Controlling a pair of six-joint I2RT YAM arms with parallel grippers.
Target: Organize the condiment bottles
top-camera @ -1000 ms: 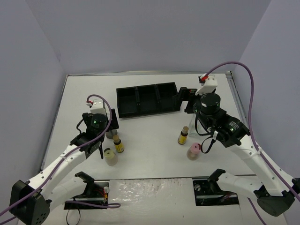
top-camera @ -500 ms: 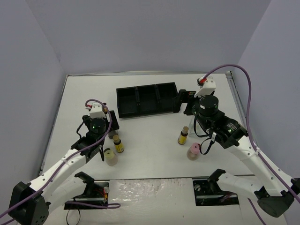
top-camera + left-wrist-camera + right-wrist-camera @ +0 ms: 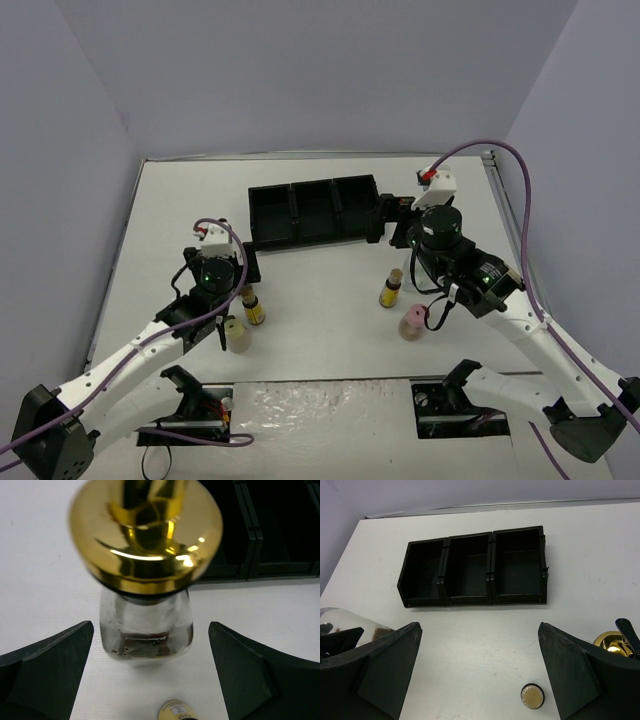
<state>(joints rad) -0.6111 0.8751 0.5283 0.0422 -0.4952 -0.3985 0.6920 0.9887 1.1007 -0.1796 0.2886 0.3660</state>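
The black tray [image 3: 314, 241] lies at the far side of the table [image 3: 320, 330] with all three compartments bare. Nothing is sorted yet, and every bottle I can see stands outside it. My left gripper [image 3: 151, 645] is spread wide astride a tall glass bottle [image 3: 146, 555], touching neither side. My right gripper [image 3: 480, 650] hangs just as wide and empty, facing the tray. Only the overhead view shows the beige jar [image 3: 237, 335] and pink jar [image 3: 412, 322]. My wrist mostly hides the tall bottle there, so only my left wrist camera shows it plainly.
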